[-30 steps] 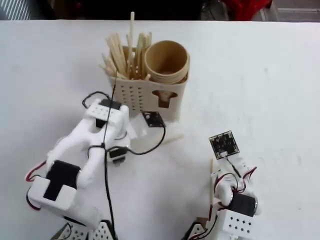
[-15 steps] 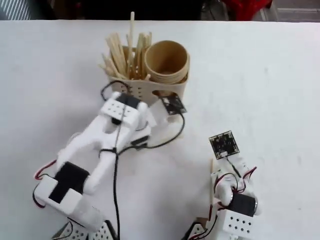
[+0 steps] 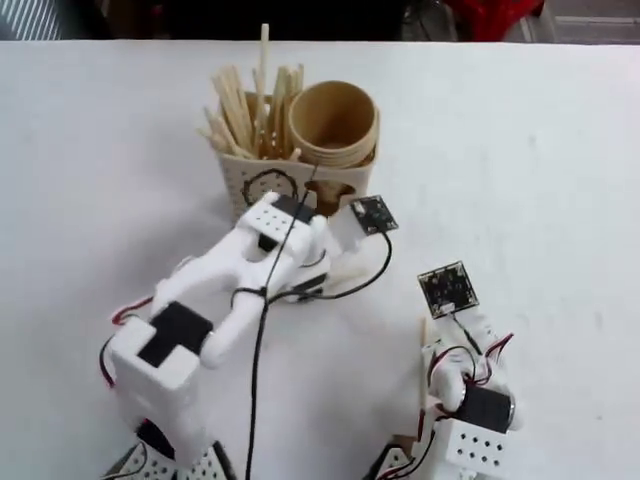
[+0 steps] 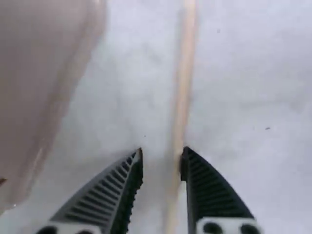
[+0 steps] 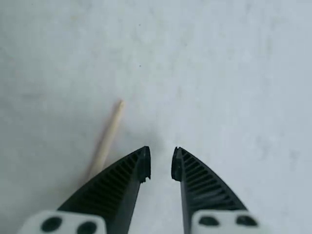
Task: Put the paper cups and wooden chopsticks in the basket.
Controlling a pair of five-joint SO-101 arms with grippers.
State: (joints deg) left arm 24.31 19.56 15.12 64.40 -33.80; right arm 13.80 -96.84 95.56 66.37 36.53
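A perforated basket [image 3: 268, 188] stands at the back middle of the table, holding several wooden chopsticks [image 3: 250, 105] and stacked paper cups [image 3: 333, 122]. My left gripper [image 4: 161, 156] is low over the table at the basket's front right corner, also seen as the left gripper [image 3: 345, 262] in the high view. It is open, and a loose chopstick [image 4: 183, 97] lies on the table between its fingers, close to one of them. My right gripper [image 5: 161, 156] hovers near the table's front right, open by a narrow gap with nothing in it. Another chopstick [image 5: 107, 141] lies just beside it.
The basket's wall [image 4: 44, 73] rises close beside the left gripper. The right arm [image 3: 465, 400] sits at the front edge, with a chopstick [image 3: 422, 360] along its side. Bare white table [image 3: 530, 170] spreads to the right and far left.
My left arm has swung forward and to the right, from the basket's front left to its front right corner. The right arm has not moved.
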